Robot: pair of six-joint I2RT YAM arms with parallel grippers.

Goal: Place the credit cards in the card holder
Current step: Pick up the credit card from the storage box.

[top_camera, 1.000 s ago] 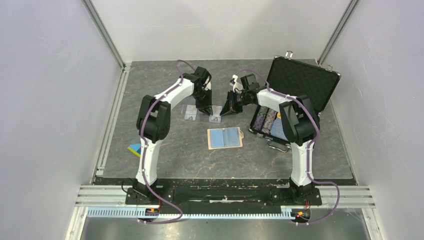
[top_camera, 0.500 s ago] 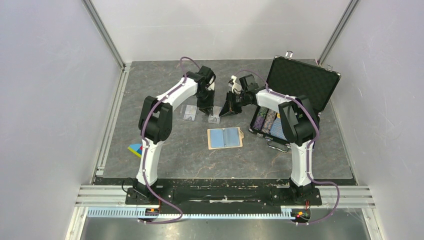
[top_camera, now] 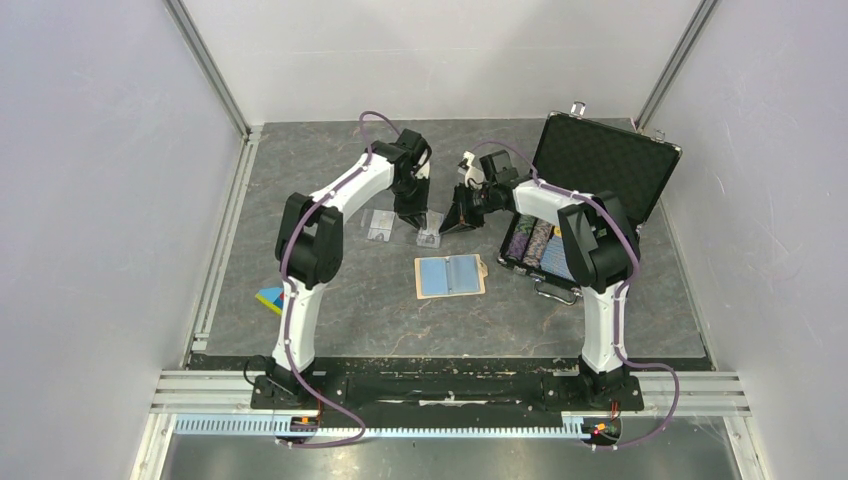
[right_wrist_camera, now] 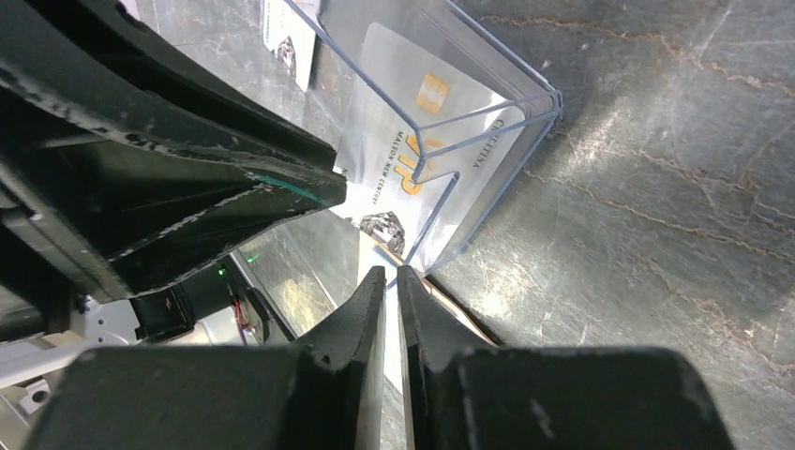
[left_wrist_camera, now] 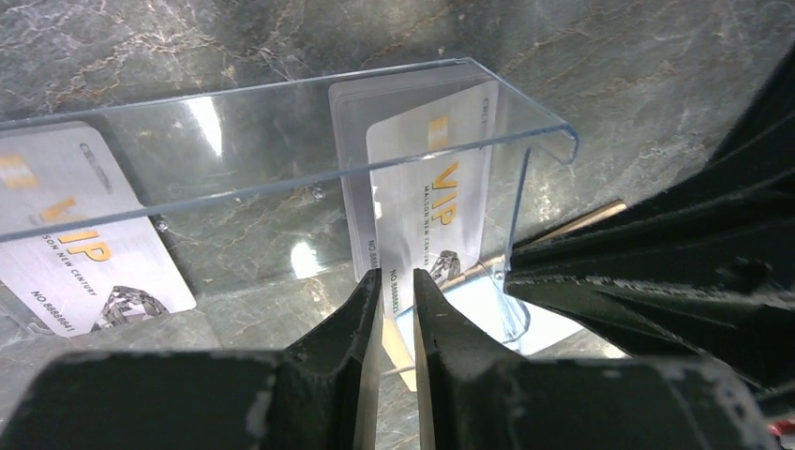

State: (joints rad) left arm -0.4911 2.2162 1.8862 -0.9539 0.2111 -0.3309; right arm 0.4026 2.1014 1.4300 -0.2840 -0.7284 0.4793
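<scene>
**Both arms at the stand.** My left arm [top_camera: 345, 190] and right arm [top_camera: 545, 200] reach to the far middle of the worktop [top_camera: 350, 310]. The elbows are out and the wrists bent down, so the tools meet tip to tip at a clear stand [top_camera: 430, 236].

- **Card:** A card [left_wrist_camera: 427, 202] stands in the stand with its printed face toward my left wrist. Its long axis is in line with my left fingers, one short edge toward them.
- **Left tool** [left_wrist_camera: 396, 281]: the jaws are a narrow slit apart, not yet clamped on that short edge.
- **Right tool** [right_wrist_camera: 391, 274]: the jaws are almost together, pinching what looks like the stand's lower corner.
- **Second card** [left_wrist_camera: 80, 253]: it lies flat, face up, in the other end of the stand.
- **Card holder** [top_camera: 450, 275]: it lies open on the worktop with its blue pockets up and its long axis left to right. It is nearer my bases and apart from both tools.
</scene>
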